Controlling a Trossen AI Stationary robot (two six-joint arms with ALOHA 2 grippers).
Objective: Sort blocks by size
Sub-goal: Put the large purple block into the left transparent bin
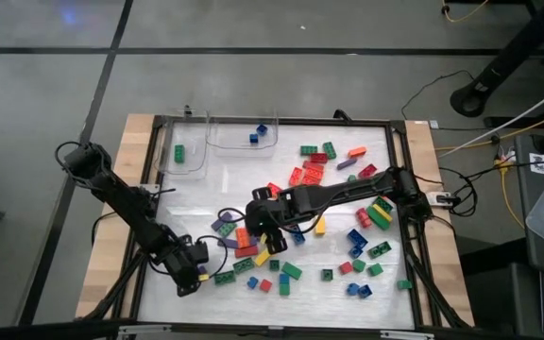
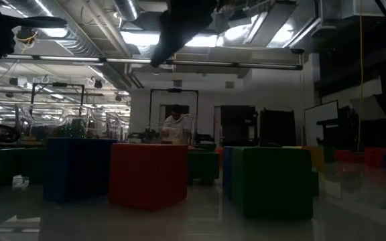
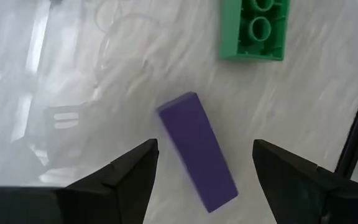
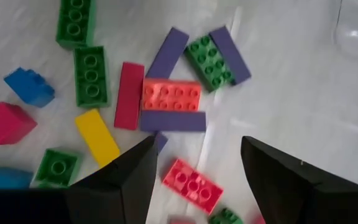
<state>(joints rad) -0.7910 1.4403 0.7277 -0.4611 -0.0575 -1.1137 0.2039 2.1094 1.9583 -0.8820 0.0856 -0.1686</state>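
Left end effector is hovering released over a purple brick; right end effector is hovering released above a red brick, with an orange brick at 12 o'clock.

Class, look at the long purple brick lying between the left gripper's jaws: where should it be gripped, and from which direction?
Grip the purple brick across its two long sides, near the middle, coming straight down from above. It lies flat, slanted between the open jaws of the left gripper, so the wrist probably needs a slight turn first to square up.
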